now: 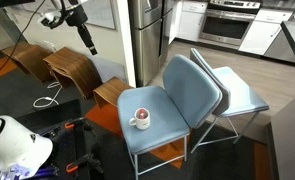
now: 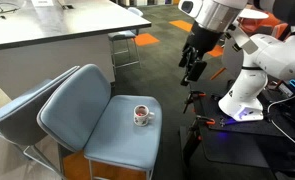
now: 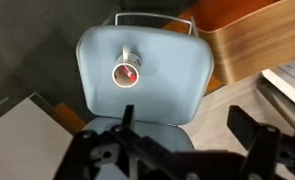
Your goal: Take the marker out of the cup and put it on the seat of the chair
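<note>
The white cup (image 1: 140, 120) stands upright on the seat of the steel-blue chair (image 1: 172, 125), also shown in an exterior view with the cup (image 2: 142, 116) on the chair (image 2: 112, 140). The red marker (image 3: 128, 74) lies inside the cup (image 3: 126, 70), seen from above in the wrist view on the chair seat (image 3: 172, 70). My gripper (image 3: 187, 135) is open and empty, high above and well apart from the cup. It shows in both exterior views (image 1: 88, 42) (image 2: 192, 70).
A paler light-blue chair (image 1: 239, 95) stands against the steel-blue one. Brown bent-wood seats (image 1: 65, 66) stand nearby, also in the wrist view (image 3: 252, 45). A table (image 2: 47, 35) is behind the chairs. The white robot base (image 2: 249, 90) stands beside the chair.
</note>
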Tool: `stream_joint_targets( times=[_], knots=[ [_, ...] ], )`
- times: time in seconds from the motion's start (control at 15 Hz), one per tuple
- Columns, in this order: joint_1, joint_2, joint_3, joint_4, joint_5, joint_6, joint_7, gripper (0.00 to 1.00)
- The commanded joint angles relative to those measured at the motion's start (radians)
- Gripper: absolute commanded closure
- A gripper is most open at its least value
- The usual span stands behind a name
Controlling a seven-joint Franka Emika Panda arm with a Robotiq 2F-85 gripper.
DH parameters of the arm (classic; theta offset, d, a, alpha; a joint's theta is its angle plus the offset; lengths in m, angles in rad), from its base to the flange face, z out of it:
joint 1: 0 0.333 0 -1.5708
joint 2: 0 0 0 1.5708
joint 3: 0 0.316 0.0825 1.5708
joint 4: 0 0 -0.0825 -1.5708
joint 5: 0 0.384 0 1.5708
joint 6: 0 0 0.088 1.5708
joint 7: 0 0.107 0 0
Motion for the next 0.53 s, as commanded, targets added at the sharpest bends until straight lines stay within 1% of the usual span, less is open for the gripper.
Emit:
stream_joint_targets(
  times=[0.0,0.4,0.47],
  knots=[
    [0.006,0.001,-0.005,0.002,-0.004,-0.003,0.003,0.00],
    [0.006,0.001,-0.005,0.002,-0.004,-0.003,0.003,0.00],
    [0.013,0.011,-0.027,0.007,-0.015,-0.006,-0.064,0.00]
  ],
)
